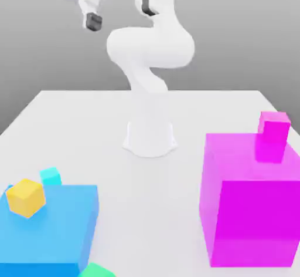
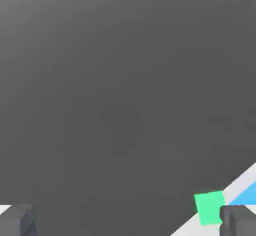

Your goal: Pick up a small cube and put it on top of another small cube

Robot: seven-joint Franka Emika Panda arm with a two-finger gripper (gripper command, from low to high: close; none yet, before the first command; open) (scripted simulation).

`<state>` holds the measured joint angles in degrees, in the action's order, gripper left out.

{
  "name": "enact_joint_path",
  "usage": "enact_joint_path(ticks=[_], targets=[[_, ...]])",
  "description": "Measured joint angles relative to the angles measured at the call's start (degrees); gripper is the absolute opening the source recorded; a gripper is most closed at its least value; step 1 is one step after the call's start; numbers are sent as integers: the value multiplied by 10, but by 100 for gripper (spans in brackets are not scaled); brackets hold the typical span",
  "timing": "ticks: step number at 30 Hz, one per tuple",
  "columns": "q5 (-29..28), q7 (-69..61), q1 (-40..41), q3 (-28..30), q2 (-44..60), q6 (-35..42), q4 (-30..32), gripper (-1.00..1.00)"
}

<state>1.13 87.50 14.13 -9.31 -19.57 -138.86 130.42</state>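
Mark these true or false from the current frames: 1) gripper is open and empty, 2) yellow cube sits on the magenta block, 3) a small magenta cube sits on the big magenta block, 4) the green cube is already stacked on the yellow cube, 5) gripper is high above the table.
1) The gripper is open and empty. True.
2) The yellow cube sits on the magenta block. False: it rests on the blue block.
3) A small magenta cube sits on the big magenta block. True.
4) The green cube is stacked on the yellow cube. False: nothing is on the yellow cube; the green cube lies low beside the blue block.
5) The gripper is high above the table. True.
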Motion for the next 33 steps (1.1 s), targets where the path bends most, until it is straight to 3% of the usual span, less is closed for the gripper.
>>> enact_joint_path(ticks=[13,26,31,32,33], targets=[[-51,348,49,-21,197,-51,-10,0],[-57,665,26,31,391,-103,-20,0],[-64,702,13,49,487,-169,-37,0],[-65,704,11,51,498,-178,-39,-100],[-65,704,11,51,498,-178,-39,-100]])
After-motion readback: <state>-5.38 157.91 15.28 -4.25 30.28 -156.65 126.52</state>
